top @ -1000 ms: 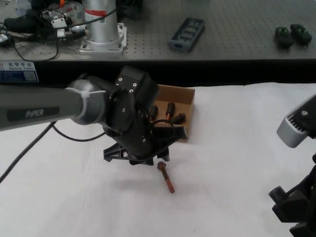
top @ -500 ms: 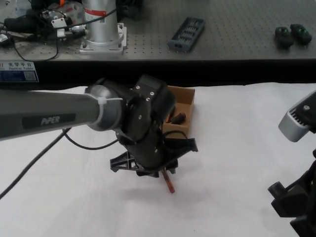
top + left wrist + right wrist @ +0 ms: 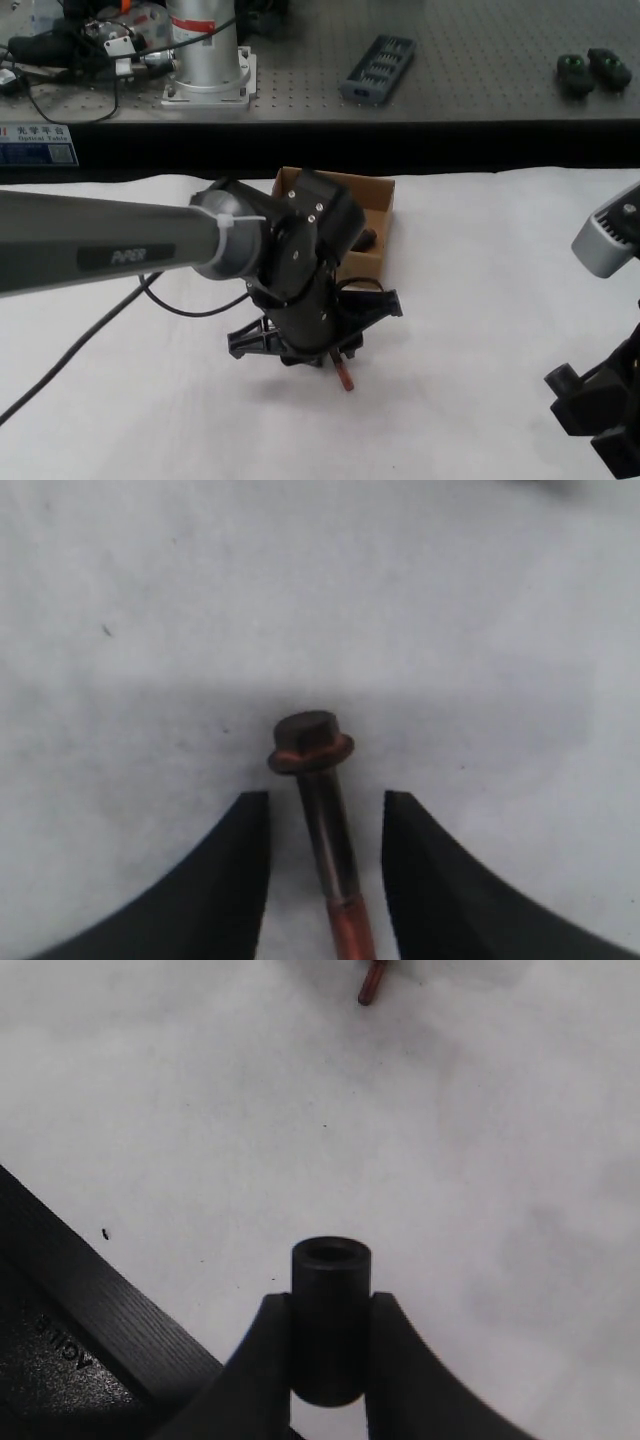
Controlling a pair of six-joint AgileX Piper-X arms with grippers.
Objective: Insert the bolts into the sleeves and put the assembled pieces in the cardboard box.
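In the left wrist view we are seeing the left gripper (image 3: 325,802) spread open, its fingers straddling a rusty flanged bolt (image 3: 312,742) without touching it. In the high view, at centre frame, the bolt's tip is poking out beneath that arm. The right wrist view is showing the right gripper (image 3: 330,1305) clenching a black sleeve (image 3: 331,1265). A white cloth (image 3: 480,300) is covering the bench, with the cardboard box (image 3: 375,195) above centre and a perforated optical table (image 3: 480,60) across the top. Compared with a second ago, the left arm is sitting further right and lower in the frame, covering the bolt's head.
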